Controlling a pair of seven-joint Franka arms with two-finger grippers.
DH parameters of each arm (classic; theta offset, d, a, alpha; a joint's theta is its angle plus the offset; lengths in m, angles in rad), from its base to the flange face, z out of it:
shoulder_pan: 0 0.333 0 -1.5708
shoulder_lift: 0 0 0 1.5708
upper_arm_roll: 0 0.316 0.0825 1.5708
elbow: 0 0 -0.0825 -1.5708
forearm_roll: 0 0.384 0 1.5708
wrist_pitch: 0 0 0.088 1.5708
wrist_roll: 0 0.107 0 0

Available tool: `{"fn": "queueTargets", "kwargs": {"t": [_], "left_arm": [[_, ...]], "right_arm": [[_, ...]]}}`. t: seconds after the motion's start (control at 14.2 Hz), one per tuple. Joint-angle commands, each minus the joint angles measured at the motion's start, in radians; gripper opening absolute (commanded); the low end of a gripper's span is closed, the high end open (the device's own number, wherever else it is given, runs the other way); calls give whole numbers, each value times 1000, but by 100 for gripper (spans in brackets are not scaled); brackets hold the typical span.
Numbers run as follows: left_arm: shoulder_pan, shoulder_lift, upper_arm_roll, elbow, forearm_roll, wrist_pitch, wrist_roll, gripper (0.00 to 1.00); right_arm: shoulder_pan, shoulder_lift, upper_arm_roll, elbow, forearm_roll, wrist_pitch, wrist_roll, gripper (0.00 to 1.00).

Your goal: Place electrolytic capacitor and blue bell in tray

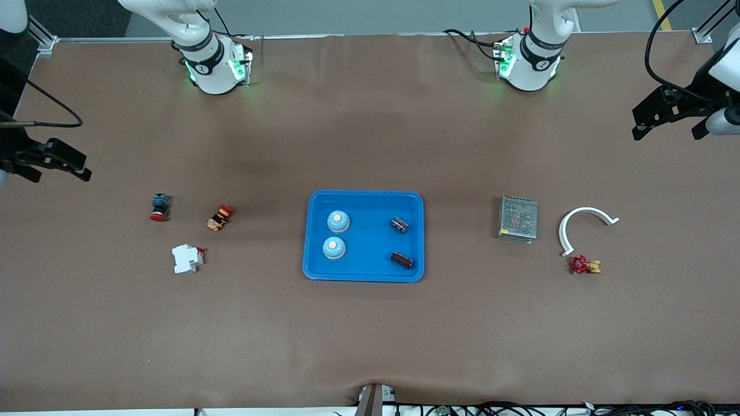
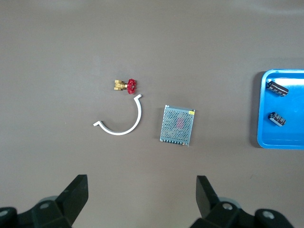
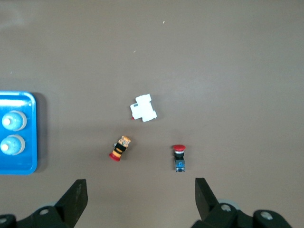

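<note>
With two blue bells (image 1: pixel 338 221) and two capacitors (image 1: pixel 399 225) already in the tray (image 1: pixel 364 275), the wide-open, empty left gripper (image 1: pixel 665 115) and right gripper (image 1: pixel 55 164), parked at the table's ends, risk only knocking them on a needless return

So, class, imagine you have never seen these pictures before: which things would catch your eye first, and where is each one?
The bright blue tray in the middle of the table stands out first, with two blue bells and two dark capacitors inside it. Next come the grey mesh box and white curved piece toward the left arm's end. The left gripper and right gripper hang open over the table's two ends.
</note>
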Motion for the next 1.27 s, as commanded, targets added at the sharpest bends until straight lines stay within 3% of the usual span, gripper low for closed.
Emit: {"fn": "queueTargets", "kwargs": {"t": [0.0, 0.42, 1.2], "left_arm": [[7, -6, 0, 9, -17, -14, 2, 100], [19, -14, 0, 1, -17, -47, 13, 100], [24, -9, -4, 7, -18, -46, -4, 100]], "right_arm": [[-11, 25, 17, 31, 2, 6, 11, 100], [4, 20, 22, 22, -7, 74, 12, 100], [1, -10, 22, -1, -7, 60, 12, 100]]}}
